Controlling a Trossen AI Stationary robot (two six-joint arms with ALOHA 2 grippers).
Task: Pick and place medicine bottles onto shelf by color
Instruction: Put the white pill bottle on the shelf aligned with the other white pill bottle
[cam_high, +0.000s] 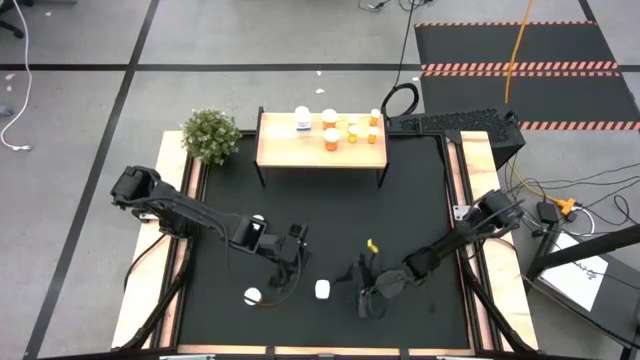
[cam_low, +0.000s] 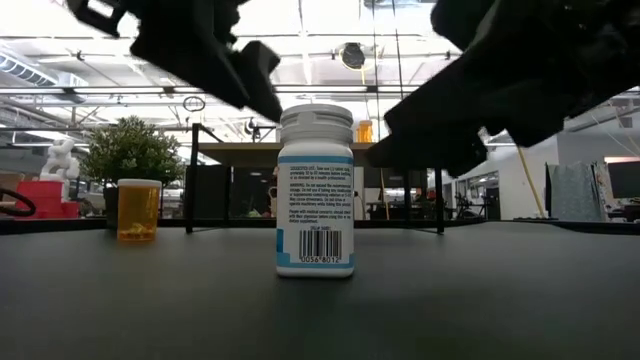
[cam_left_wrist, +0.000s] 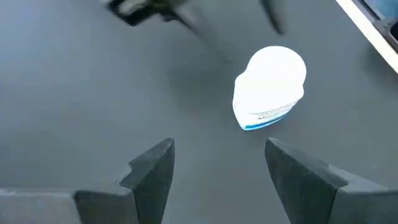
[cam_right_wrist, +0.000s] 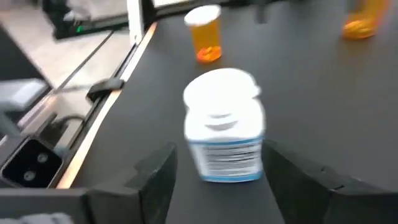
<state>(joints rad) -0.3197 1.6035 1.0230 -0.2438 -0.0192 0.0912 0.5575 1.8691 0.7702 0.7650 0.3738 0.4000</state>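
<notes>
A: White bottle (cam_high: 322, 289) stands at six o'clock on the surface; right end effector (cam_right_wrist: 217, 171) is spread near it.
B: Left end effector (cam_left_wrist: 217, 168) hovers apart, fingers spread, empty.

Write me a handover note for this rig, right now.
Left gripper: open, empty, over the mat, aimed at a white bottle.
Right gripper: open, jaws aimed at the same white bottle, which stands upright on the mat; no grip evident.
Shelf: one white and several orange bottles on it.
Left to do: the white bottle, plus at least two orange ones on the mat.
</notes>
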